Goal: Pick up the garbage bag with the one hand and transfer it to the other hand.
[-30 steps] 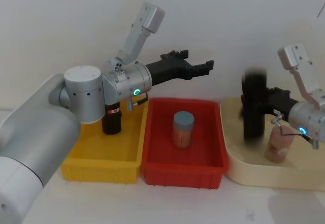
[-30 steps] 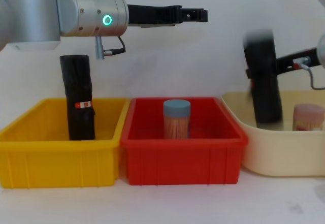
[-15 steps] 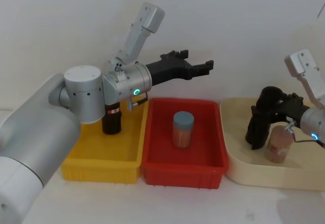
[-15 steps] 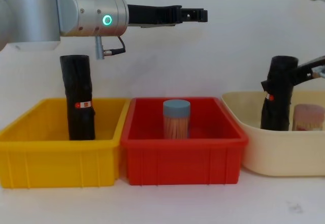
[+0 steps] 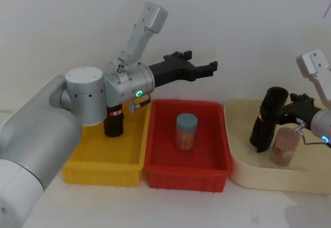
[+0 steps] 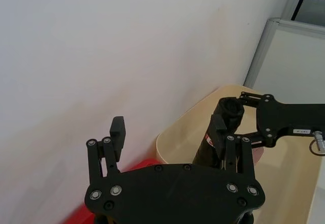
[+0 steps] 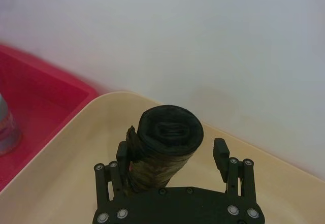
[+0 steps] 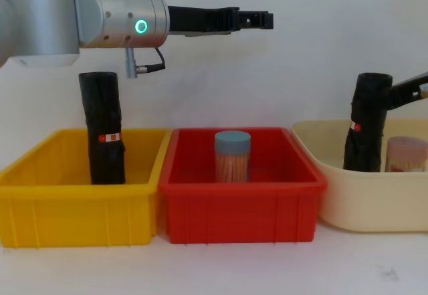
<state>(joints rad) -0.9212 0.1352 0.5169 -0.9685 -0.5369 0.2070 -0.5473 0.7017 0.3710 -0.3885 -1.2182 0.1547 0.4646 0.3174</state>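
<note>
- While the garbage bag (image 5: pixel 267 118) stands in the cream tub (image 5: pixel 243 166) at the robot's right, it leans slightly, its base on the tub floor and its top above the rim.
- A small red mark shows at mid-height of the bag in the chest view.
- Just beside the bag, toward the right, stands a pink-lidded jar (image 5: pixel 284 146), shorter than the bag.
- The right gripper (image 7: pixel 172 155), on the blue-lit arm, sits at the bag's upper part. In the right wrist view its fingers (image 7: pixel 219 152) stand spread, one on each side of the roll; one finger lies against or very close to the roll, and the other shows a clear gap. The pincer is wide and grips nothing.
- The left gripper (image 5: pixel 202 67), on the green-lit arm, is held high in the air above the back edge of the red bin (image 5: pixel 155 173), pointing toward the right side, well apart from the bag. Its fingers (image 6: pixel 118 135) are spread wide with nothing between them.
- The red bin holds a jar with a blue lid (image 5: pixel 186 131), upright near its middle.
- The yellow bin (image 5: pixel 83 171) at the left holds a second black roll (image 8: pixel 103 129) with a red-and-white sticker, standing upright.
</note>
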